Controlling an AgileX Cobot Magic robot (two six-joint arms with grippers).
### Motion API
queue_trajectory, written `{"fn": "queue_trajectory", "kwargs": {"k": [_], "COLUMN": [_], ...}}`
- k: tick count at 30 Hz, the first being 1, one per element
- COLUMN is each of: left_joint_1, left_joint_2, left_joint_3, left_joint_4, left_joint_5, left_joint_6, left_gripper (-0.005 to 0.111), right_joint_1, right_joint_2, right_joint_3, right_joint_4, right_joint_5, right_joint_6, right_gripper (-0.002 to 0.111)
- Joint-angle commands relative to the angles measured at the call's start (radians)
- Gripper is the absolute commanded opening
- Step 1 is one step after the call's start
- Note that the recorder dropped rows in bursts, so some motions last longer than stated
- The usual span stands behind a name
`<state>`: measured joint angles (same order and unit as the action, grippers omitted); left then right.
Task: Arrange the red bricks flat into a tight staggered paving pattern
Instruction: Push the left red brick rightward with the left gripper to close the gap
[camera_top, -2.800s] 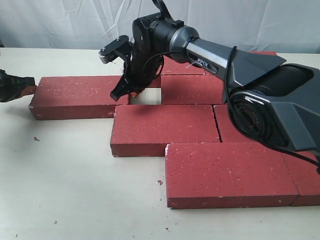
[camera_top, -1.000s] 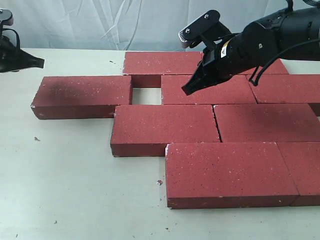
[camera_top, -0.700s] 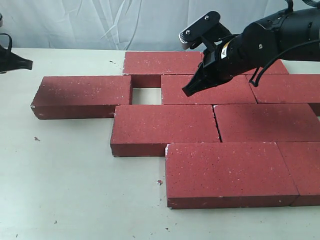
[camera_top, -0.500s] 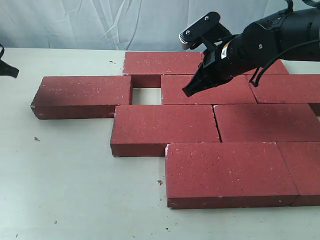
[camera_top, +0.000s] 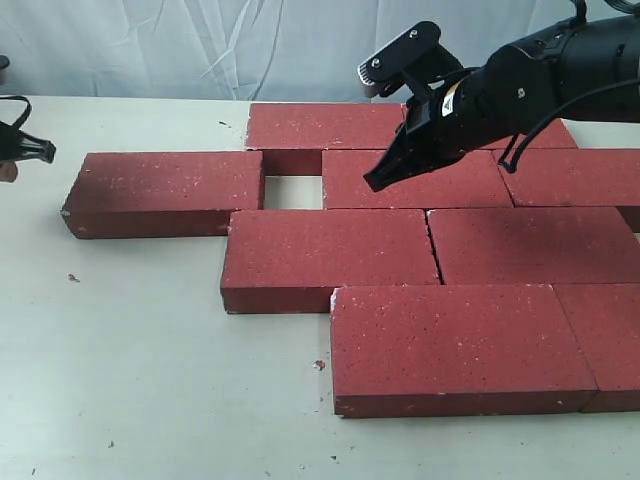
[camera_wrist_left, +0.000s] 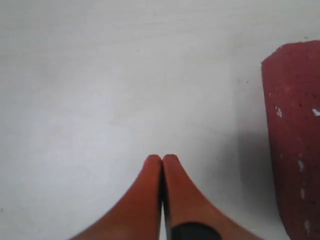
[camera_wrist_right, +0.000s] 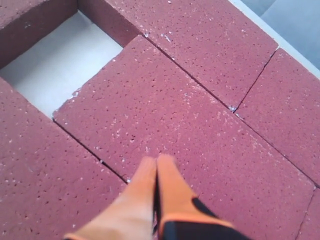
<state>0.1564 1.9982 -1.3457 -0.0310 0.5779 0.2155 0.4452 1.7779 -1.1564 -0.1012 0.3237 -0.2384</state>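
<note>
Several red bricks lie flat in staggered rows on the pale table (camera_top: 150, 350). The leftmost brick (camera_top: 160, 190) sits apart from its row, leaving a square gap (camera_top: 293, 191) before the neighbouring brick (camera_top: 440, 185). My right gripper (camera_top: 372, 183) hovers shut and empty just above that neighbouring brick (camera_wrist_right: 175, 110), its tips (camera_wrist_right: 157, 160) pressed together, with the gap (camera_wrist_right: 60, 65) beyond them. My left gripper (camera_top: 42, 150) is at the far left edge, shut and empty over bare table (camera_wrist_left: 100, 75). Its tips (camera_wrist_left: 162, 159) are short of the leftmost brick's end (camera_wrist_left: 295, 140).
A white cloth backdrop (camera_top: 200, 50) hangs behind the table. Small crumbs (camera_top: 318, 365) lie on the table in front of the bricks. Bare table extends to the left and front of the brick rows.
My left gripper drew back to the left edge, then edged in slightly and ended a little higher than it began. The right gripper rose and moved away from the gap; the leftmost brick shifted slightly right, the others stayed put.
</note>
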Motion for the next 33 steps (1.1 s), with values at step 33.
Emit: {"fn": "queue_trajectory", "kwargs": {"k": [33], "left_joint_1": [-0.227], "left_joint_2": [0.090], "left_joint_3": [-0.070], "left_joint_4": [-0.098], "left_joint_5": [-0.019], "left_joint_6": [0.005], "left_gripper": [0.000], "right_joint_1": [-0.007], "right_joint_2": [-0.006], "right_joint_3": [0.005], "right_joint_4": [-0.003], "right_joint_5": [-0.020], "right_joint_6": [-0.007], "right_gripper": [-0.001]}}
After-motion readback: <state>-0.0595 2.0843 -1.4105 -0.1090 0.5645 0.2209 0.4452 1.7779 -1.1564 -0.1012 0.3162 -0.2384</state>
